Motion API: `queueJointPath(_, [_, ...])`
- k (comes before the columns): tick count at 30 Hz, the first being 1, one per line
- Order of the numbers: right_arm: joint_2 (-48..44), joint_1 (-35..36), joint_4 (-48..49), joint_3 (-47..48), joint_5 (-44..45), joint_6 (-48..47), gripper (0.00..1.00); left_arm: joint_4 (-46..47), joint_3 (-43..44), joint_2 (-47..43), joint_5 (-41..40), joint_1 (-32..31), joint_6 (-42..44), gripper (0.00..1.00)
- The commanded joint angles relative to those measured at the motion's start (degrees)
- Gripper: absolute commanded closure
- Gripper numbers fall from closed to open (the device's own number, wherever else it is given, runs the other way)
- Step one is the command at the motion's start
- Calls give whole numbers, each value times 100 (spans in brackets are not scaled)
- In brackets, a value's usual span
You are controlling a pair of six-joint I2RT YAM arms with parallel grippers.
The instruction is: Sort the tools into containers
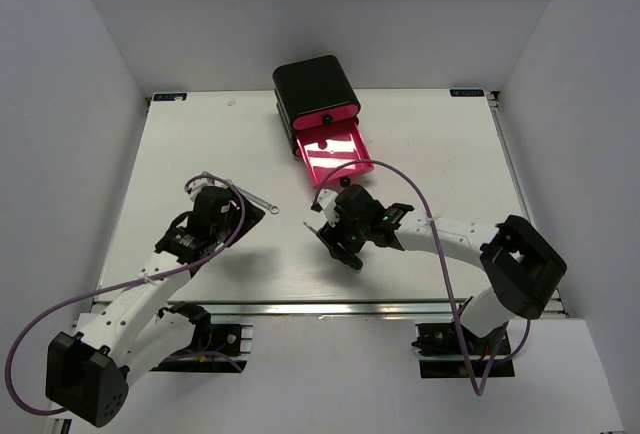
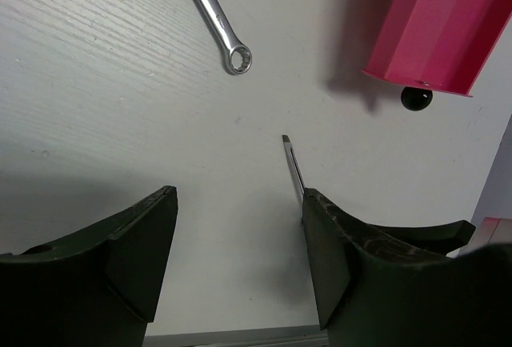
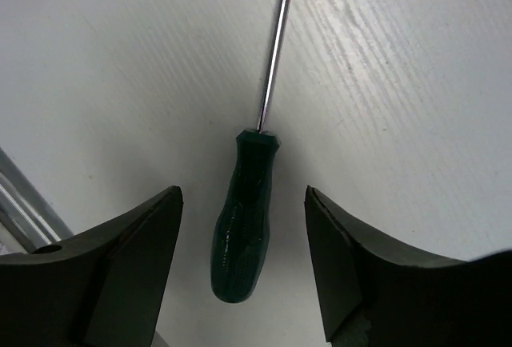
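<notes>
A dark green-handled screwdriver (image 3: 242,227) lies on the white table between the fingers of my open right gripper (image 3: 242,197), its shaft (image 3: 274,51) pointing away. In the top view that gripper (image 1: 337,241) hovers low in front of the chest. The silver wrench (image 2: 214,17) lies on the table ahead of my open, empty left gripper (image 2: 238,203); in the top view the wrench (image 1: 263,203) is just beyond the gripper (image 1: 243,213). The same screwdriver's thin shaft (image 2: 293,164) shows beside the left gripper's right finger in the left wrist view, its handle hidden there. The black chest (image 1: 314,86) has one pink-red drawer (image 1: 335,154) pulled out.
The open drawer (image 2: 442,27) with its dark knob (image 2: 416,98) hangs over the table at the upper right of the left wrist view. White walls ring the table. A purple cable (image 1: 400,176) arcs over the right arm.
</notes>
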Motion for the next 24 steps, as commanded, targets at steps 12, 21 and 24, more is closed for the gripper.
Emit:
queueJointPath(12, [184, 299, 741, -561, 902, 675, 48, -33, -57, -18, -65, 41, -25, 27])
queueJointPath(21, [122, 413, 873, -658, 973, 562, 86, -50, -66, -53, -56, 41, -25, 27])
queueJointPath(24, [-70, 387, 742, -474, 727, 219, 100, -59, -57, -71, -65, 41, -16, 27])
